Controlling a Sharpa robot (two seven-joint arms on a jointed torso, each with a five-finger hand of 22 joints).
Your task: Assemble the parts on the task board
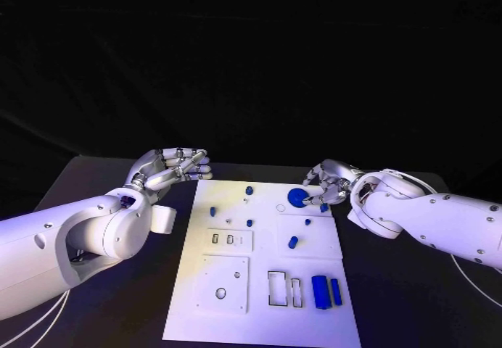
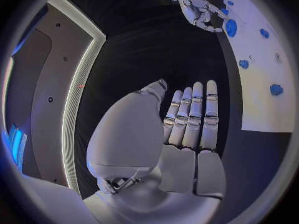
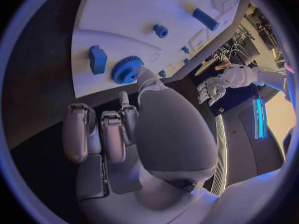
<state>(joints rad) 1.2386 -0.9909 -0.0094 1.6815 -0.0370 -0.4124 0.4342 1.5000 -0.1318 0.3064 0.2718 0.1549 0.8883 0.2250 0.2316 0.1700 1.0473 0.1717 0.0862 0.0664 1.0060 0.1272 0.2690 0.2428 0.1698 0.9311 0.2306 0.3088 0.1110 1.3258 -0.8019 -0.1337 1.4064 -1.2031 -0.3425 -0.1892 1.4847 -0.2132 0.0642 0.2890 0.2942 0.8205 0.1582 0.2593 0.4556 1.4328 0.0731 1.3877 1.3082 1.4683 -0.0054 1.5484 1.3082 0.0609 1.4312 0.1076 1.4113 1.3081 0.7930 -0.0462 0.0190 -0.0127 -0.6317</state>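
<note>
The right hand (image 1: 333, 183) was at the far right of the task board (image 1: 262, 290), its fingers (image 3: 144, 77) touching the blue gear (image 1: 299, 198); whether they grasped it was hidden. The left hand (image 1: 167, 170) hovered empty beside the board, fingers released.

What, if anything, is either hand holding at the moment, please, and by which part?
The right hand touches the blue gear at its toothed rim; whether it grips it cannot be told. The left hand holds nothing, fingers apart.
</note>
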